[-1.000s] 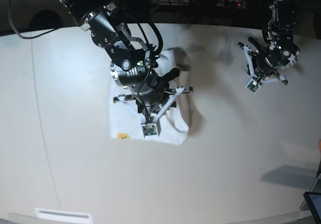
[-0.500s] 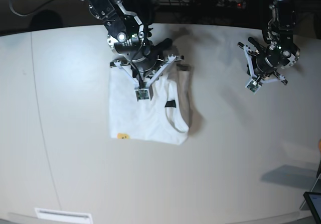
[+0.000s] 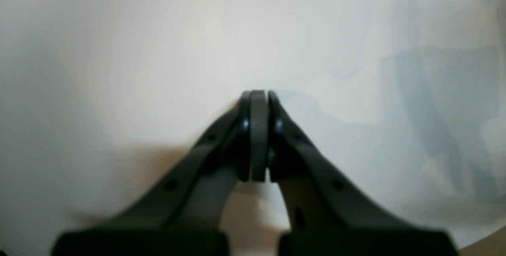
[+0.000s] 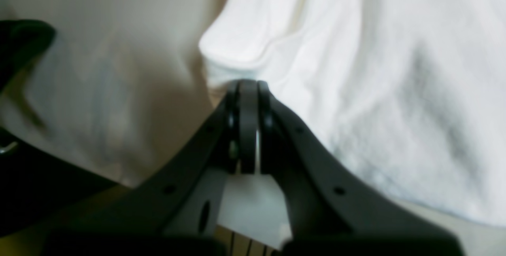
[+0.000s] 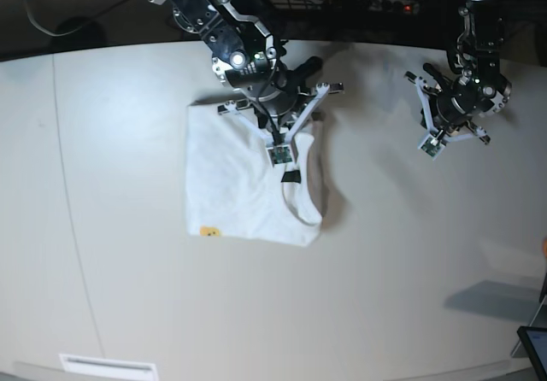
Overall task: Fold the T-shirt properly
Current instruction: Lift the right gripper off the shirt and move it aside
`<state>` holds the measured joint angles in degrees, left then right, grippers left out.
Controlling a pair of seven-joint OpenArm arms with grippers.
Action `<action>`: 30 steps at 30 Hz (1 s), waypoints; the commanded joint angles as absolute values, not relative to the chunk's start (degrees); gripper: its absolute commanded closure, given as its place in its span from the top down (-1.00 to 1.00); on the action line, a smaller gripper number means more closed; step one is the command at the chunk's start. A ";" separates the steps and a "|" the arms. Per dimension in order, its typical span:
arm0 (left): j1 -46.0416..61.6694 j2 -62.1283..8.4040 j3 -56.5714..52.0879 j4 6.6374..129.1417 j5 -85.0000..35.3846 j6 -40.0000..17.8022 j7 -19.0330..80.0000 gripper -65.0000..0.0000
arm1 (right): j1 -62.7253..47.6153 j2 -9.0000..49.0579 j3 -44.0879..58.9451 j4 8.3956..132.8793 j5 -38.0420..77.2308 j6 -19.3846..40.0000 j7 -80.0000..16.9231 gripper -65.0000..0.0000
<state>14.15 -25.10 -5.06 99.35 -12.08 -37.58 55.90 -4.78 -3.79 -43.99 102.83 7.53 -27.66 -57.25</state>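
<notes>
The right arm has swung a little to the right over the T-shirt [image 5: 231, 176] since a moment ago, and the shirt itself has not moved. The T-shirt lies folded into a white block on the bench [image 5: 128, 296], a little left of the middle in the base view. Its plain white side faces up. A small yellow bit of print peeks out at the near left corner, and a small dark mark shows near the neck opening on the right.

The right claw [image 4: 248, 90] is clenched shut with nothing in it. Its tip sits right at a rounded fold of the white cloth; I cannot tell if it touches.

The left claw [image 3: 259, 97] is also clenched shut and holds nothing. It hangs over the bare bench, well apart from the shirt, on the right side of the base view.
</notes>
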 commanded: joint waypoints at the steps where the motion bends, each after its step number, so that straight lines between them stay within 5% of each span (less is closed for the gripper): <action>1: 13.85 -25.80 -5.41 100.00 -12.44 -37.76 55.69 -1.00 | -3.12 -4.53 -45.14 103.08 9.27 -27.30 -56.40 -0.99; 9: 13.85 -25.80 -5.41 100.00 -12.44 -37.76 55.60 -1.00 | 1.45 -3.47 -47.96 98.77 15.87 -27.30 -57.01 -0.99; 17: 13.41 -25.80 -5.41 100.00 -12.44 -37.76 55.60 -1.00 | 1.98 0.75 -45.32 114.77 15.87 -27.56 -64.48 -0.99; 30: 13.05 -25.10 -5.41 100.00 -12.26 -37.76 55.60 -1.00 | 1.89 2.77 -41.36 103.34 15.87 -27.30 -56.13 -0.99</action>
<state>13.52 -24.23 -5.06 99.31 -11.99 -37.58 56.05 0.89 3.73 -41.43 102.43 15.97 -27.51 -57.41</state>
